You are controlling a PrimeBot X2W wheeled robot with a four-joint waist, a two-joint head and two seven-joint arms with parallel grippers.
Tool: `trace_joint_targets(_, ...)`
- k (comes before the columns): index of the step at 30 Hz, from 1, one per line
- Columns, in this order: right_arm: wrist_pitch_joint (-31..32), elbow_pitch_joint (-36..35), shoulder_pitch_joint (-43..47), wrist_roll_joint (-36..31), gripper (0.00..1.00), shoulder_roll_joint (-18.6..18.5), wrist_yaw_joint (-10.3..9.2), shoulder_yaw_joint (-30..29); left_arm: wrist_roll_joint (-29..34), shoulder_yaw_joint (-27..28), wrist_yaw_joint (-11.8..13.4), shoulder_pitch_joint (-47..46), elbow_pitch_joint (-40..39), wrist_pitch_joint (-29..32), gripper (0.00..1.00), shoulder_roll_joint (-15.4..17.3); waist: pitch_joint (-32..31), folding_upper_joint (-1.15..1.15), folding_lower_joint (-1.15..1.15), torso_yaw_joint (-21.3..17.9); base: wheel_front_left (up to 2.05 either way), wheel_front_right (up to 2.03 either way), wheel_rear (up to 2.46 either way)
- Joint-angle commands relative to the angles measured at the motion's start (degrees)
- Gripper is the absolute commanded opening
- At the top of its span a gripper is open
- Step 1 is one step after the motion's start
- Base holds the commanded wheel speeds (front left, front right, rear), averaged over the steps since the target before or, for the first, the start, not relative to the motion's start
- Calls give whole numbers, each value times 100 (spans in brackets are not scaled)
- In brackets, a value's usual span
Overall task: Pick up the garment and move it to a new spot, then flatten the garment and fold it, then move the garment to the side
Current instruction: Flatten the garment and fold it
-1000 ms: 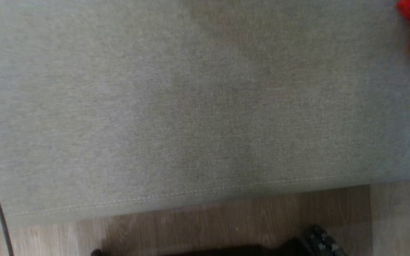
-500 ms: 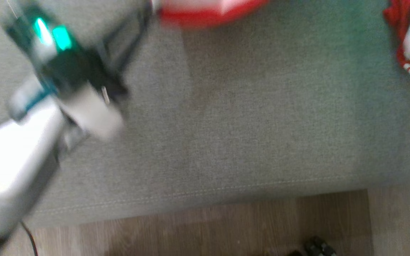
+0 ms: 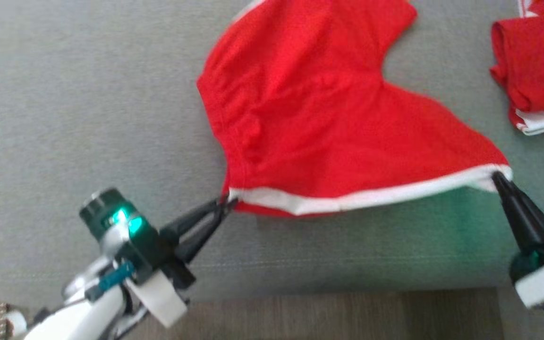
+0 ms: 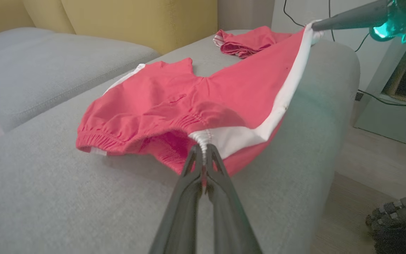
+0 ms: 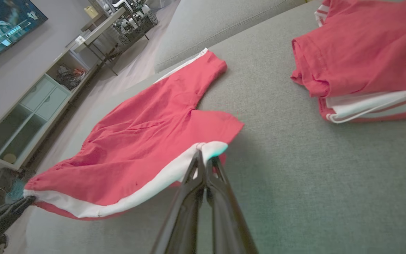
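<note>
Left gripper (image 3: 227, 203), lower centre, and right gripper (image 3: 497, 177), right edge, are pinching opposite ends of the white stripe (image 3: 361, 200) on the red shorts (image 3: 310, 118); flattening is calling for even tension while lowering onto the grey cushion (image 3: 88, 94).

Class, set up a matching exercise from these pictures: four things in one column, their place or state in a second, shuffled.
1 left gripper
2 right gripper
3 folded red pile
4 grey cushion

A beneath the red shorts
B shut on the waistband corner
C shut on the leg-hem corner
D lying untouched at far right

Pairs: 1-B, 2-C, 3-D, 4-A
</note>
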Motion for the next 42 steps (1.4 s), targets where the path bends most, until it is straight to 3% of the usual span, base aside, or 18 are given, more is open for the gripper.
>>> trace_joint_targets(1,33,-296,-13,30,0,-70,-1,2,57,291,36,-104,-195,-29,0,205,-36,-1,1,90,0,0,0)
trace_joint_targets(6,346,-873,281,23,0,120,-1,-485,34,370,22,91,-381,-29,0,228,-24,-1,1,236,0,0,0)
trace_joint_targets(12,788,-748,-286,-365,0,254,-1,-637,-495,520,5,-150,-262,-29,0,-47,-62,-1,1,397,0,0,0)
trace_joint_targets(17,971,-267,-1185,-1271,0,11,-1,-481,-920,407,1,-758,96,-29,0,-232,92,-1,1,492,0,0,0)
trace_joint_targets(21,1121,267,-2082,-1658,0,22,-1,-375,-1341,329,0,-1296,463,-29,0,-428,283,-1,1,567,0,0,0)
trace_joint_targets(31,1679,1572,-4356,-2045,0,-194,-1,54,-2525,256,0,-2517,1443,-29,0,-841,873,-1,1,695,0,0,0)
trace_joint_targets(42,1902,2639,-6136,-2305,0,-528,-1,609,-2695,564,39,-3138,2424,-28,0,-1228,1348,-1,1,885,0,0,0)
